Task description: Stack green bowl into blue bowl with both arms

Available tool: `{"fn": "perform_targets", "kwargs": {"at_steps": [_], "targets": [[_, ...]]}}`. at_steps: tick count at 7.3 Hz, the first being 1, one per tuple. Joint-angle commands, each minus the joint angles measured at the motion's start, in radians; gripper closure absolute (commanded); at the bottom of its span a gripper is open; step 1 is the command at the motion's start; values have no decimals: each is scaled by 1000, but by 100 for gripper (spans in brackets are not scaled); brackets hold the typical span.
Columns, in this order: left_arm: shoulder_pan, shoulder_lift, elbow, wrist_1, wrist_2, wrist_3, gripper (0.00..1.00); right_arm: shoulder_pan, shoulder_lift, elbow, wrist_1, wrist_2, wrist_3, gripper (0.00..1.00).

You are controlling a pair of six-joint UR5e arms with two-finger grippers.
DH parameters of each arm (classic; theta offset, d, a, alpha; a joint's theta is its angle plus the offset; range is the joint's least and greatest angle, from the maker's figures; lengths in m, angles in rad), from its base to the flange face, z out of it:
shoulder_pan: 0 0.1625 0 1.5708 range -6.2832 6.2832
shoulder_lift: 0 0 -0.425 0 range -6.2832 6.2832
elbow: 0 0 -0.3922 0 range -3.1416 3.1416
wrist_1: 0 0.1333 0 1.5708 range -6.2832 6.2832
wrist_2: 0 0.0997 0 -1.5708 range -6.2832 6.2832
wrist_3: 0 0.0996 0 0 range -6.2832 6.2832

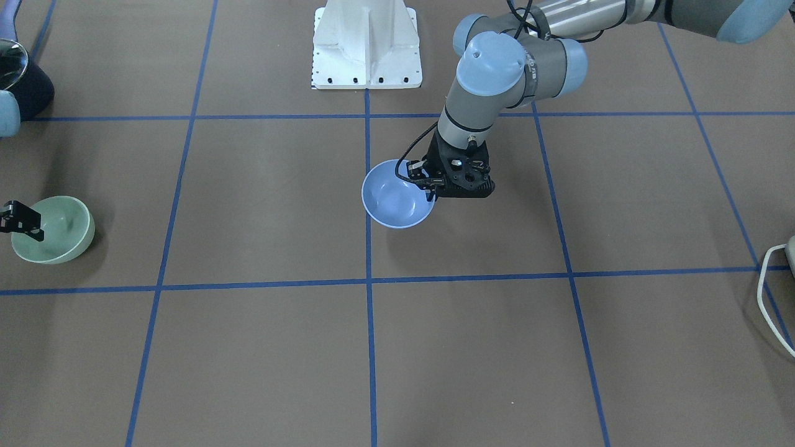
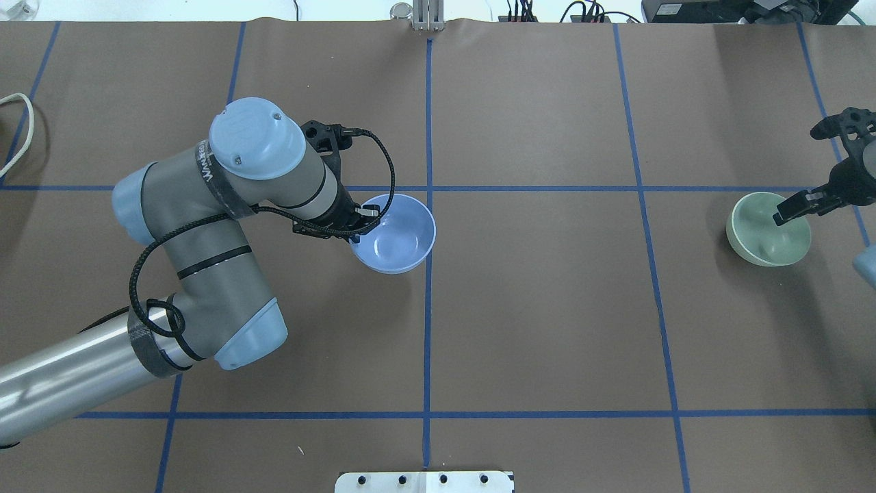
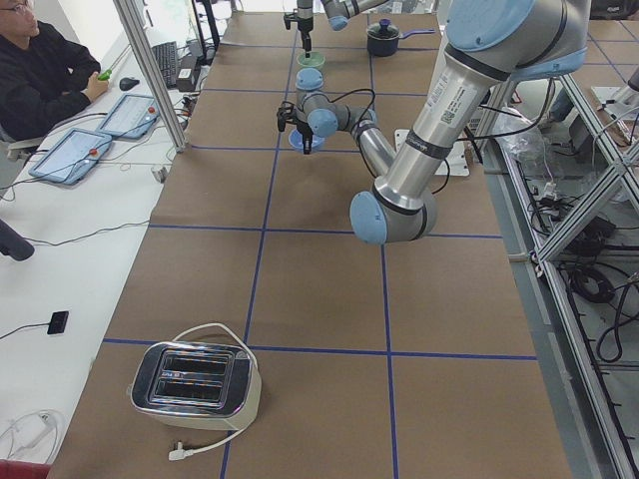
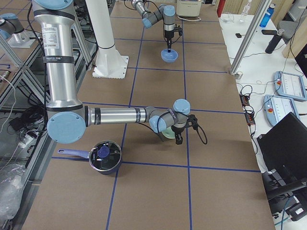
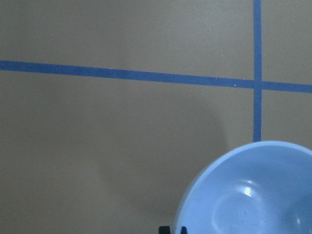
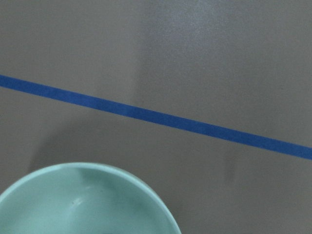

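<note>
Overhead exterior view: the jaws of the left gripper (image 2: 357, 222) are set nearly closed astride the rim of the blue bowl (image 2: 400, 239), on the side nearest the arm. One finger is inside and one outside, and the rim is pinched between them. In the left wrist view, only two dark fingertips (image 5: 165, 229) are seen at the bottom edge, beside the bowl's rim.

The blue bowl is held mouth up near the middle of the table (image 2: 547, 329), just beside the centre tape line (image 2: 428, 342) on the robot's left. It is raised off the table.

One finger of the right gripper (image 2: 794, 207) is seen reaching over the rim of the green bowl (image 2: 759, 239), its tip above the inside. The other finger is hidden, so the width of those jaws and any hold on the bowl cannot be told.

The green bowl is placed mouth up far out on the robot's right, well apart from the blue bowl.

A pedestal (image 1: 366, 46) is seen at the robot's edge of the table. A toaster (image 3: 195, 384) is shown at the left end, and a pot (image 4: 105, 155) near the right arm.
</note>
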Motion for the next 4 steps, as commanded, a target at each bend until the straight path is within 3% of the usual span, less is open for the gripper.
{"fn": "perform_targets", "kwargs": {"at_steps": [1, 3, 4], "targets": [[16, -1, 2, -1, 22, -2, 100, -5, 1, -4, 2, 3, 5, 58], [18, -1, 2, -4, 22, -7, 100, -5, 3, 0, 0, 11, 25, 100], [19, -4, 11, -12, 22, -7, 100, -3, 3, 5, 5, 14, 41, 100]]}}
